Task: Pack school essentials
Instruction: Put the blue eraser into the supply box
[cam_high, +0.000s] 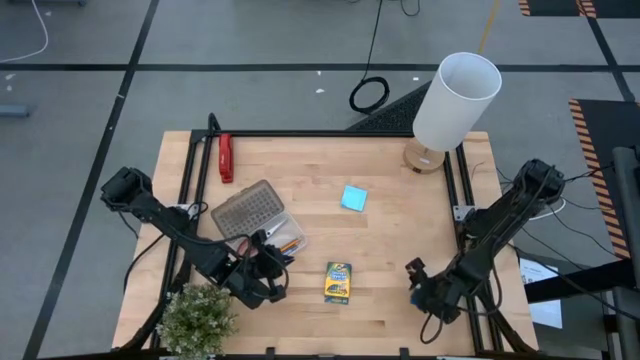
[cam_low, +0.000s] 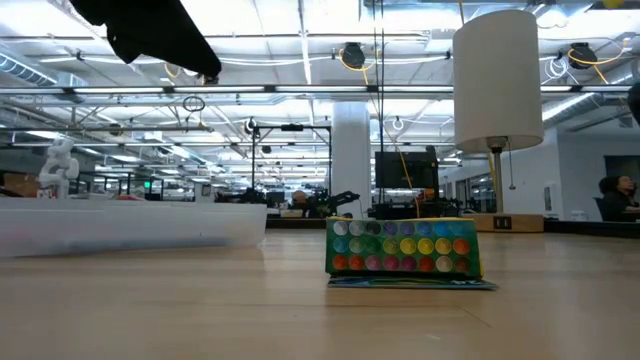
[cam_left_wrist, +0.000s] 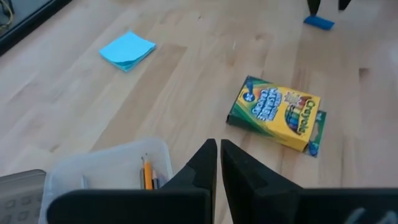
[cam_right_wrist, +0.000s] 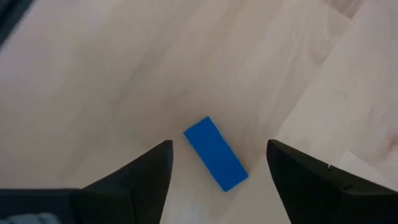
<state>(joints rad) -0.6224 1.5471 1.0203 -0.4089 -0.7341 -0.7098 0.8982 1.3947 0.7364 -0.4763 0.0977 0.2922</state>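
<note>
Your right gripper (cam_right_wrist: 217, 171) is hovering low over the table near its front right edge, fingers spread wide apart, and the tiny blue eraser (cam_right_wrist: 215, 154) is lying flat on the wood directly between and just ahead of them. Its long axis is running diagonally across the gap rather than square to it, so you are probably needing a little wrist turn before closing.

Your left gripper (cam_left_wrist: 217, 163) is waiting with fingers pressed together and holding nothing, just beside the clear case (cam_left_wrist: 106, 168), where pencils are already showing. The crayon box (cam_left_wrist: 277, 113) is lying ahead of it, printed "Crayola"; the light-blue notepad (cam_left_wrist: 128, 50) is lying farther off. The right arm is clearly nearer the eraser.
</note>
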